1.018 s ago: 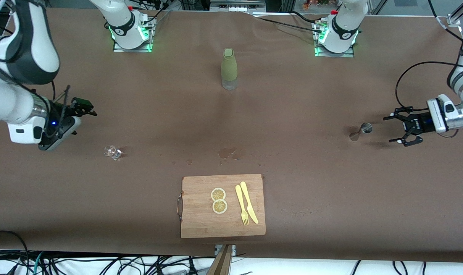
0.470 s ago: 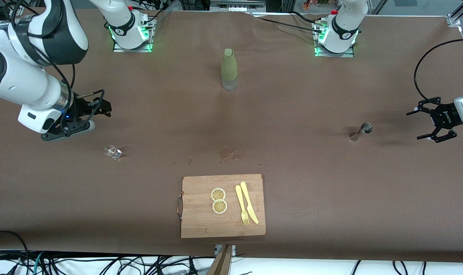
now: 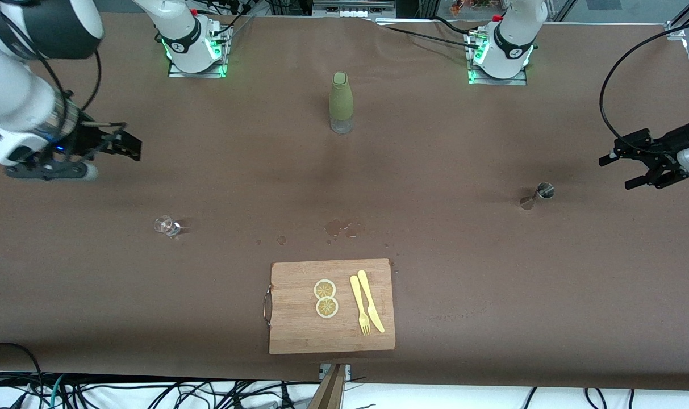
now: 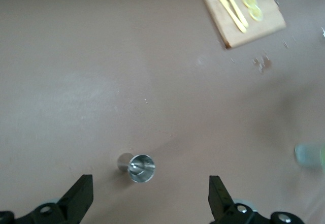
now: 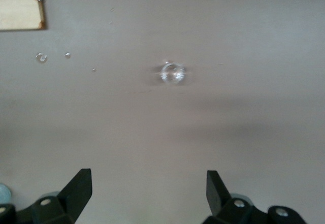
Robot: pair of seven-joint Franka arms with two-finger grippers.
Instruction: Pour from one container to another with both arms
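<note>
A small clear glass stands on the brown cloth toward the right arm's end of the table. It also shows in the right wrist view as the glass. My right gripper hangs open over bare cloth, apart from the glass, and its jaws hold nothing. A metal jigger stands toward the left arm's end. My left gripper is open over the cloth beside the jigger, not touching it. In the left wrist view the jigger sits just ahead of the empty left gripper.
A green bottle stands mid-table near the bases. A wooden cutting board with two lemon slices, a yellow fork and a knife lies near the front edge. Wet spots mark the cloth above the board.
Both arms have drawn away from the containers. The right gripper rose away from the glass; the left gripper rose away from the jigger. Both stayed open.
</note>
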